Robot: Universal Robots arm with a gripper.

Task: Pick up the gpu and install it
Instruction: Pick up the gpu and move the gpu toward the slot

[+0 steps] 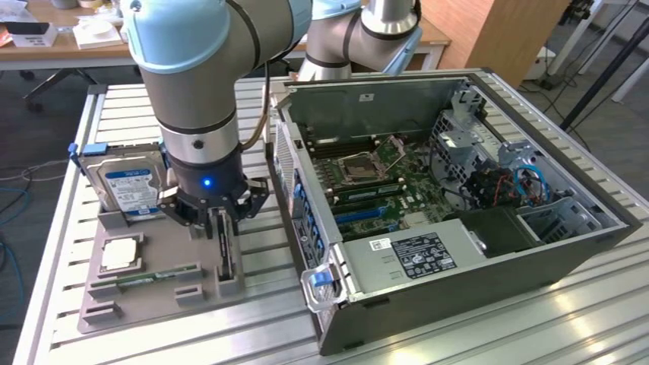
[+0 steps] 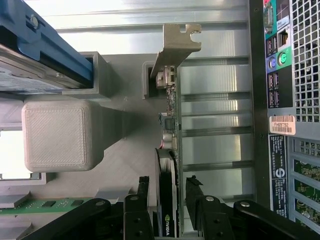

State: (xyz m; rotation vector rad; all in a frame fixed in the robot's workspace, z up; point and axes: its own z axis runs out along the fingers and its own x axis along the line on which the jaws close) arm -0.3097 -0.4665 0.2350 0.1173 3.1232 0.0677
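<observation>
My gripper [image 1: 225, 228] [image 2: 167, 184] straddles the gpu [image 1: 225, 251] [image 2: 169, 107], its fingers spread with a thin gap on either side of the card. On the exterior view's left, the upright hard drive [image 1: 130, 186] [image 2: 35, 75] crowds the wrist. On the exterior view's right, the computer case [image 1: 487, 281] [image 2: 282, 100] stands near, and I see only a narrow strip of bare table [image 1: 266, 266] [image 2: 215, 80] between. The case's top side lies open from above.

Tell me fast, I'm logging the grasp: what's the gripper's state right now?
Gripper: open, straddling the upright gpu, holding nothing.
</observation>
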